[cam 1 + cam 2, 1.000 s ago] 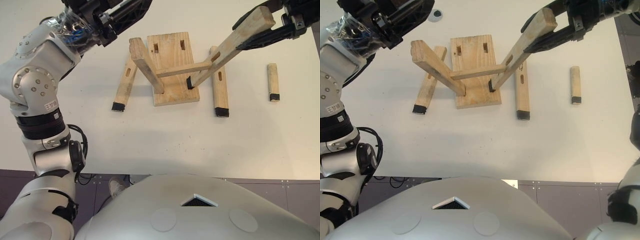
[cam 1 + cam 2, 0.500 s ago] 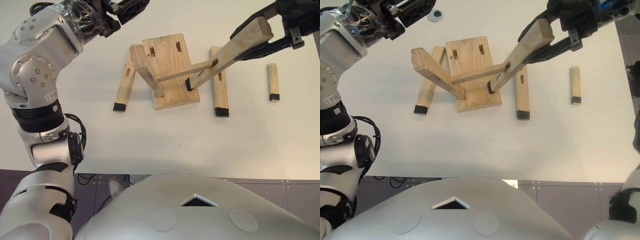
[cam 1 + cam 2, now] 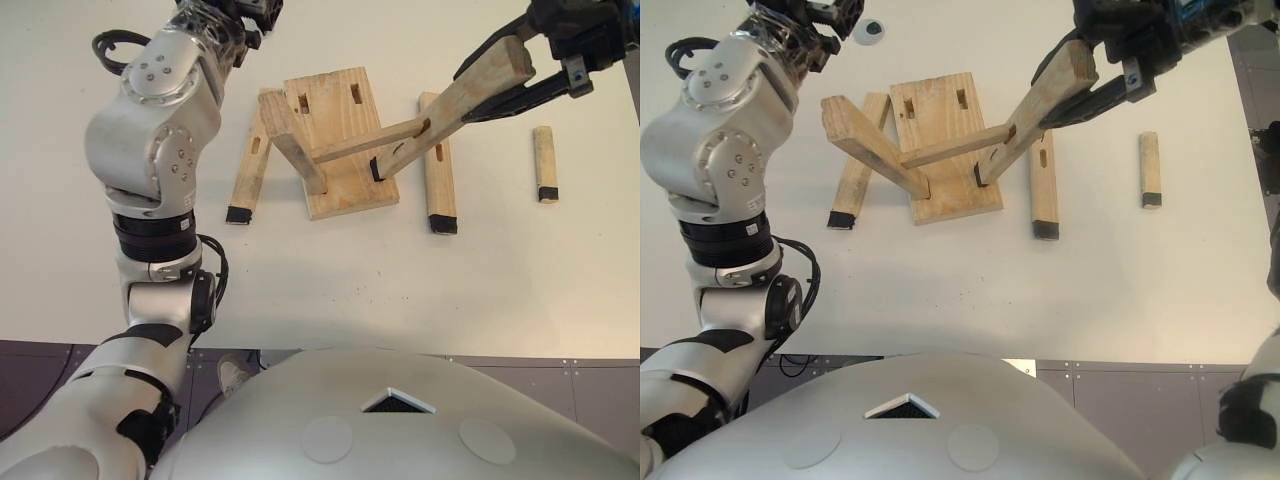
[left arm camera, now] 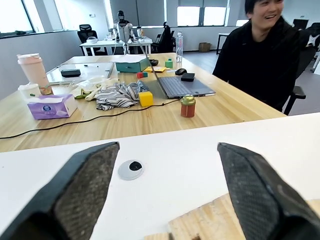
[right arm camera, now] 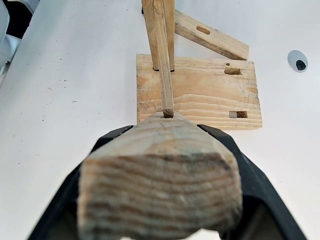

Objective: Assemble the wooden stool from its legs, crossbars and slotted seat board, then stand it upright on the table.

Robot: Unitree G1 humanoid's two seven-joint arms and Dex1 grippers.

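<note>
round grey cap (image 4: 131, 169), laptop (image 4: 183, 87), tissue box (image 4: 51, 106)

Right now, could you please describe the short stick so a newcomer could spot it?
Start at the seat board lying flat mid-table and go to the robot's right, past the long leg beside it. The short stick lies alone farther right, far shorter than any leg and touching nothing.

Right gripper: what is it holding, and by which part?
The right gripper holds a wooden leg, clamped near its raised upper end.
</note>
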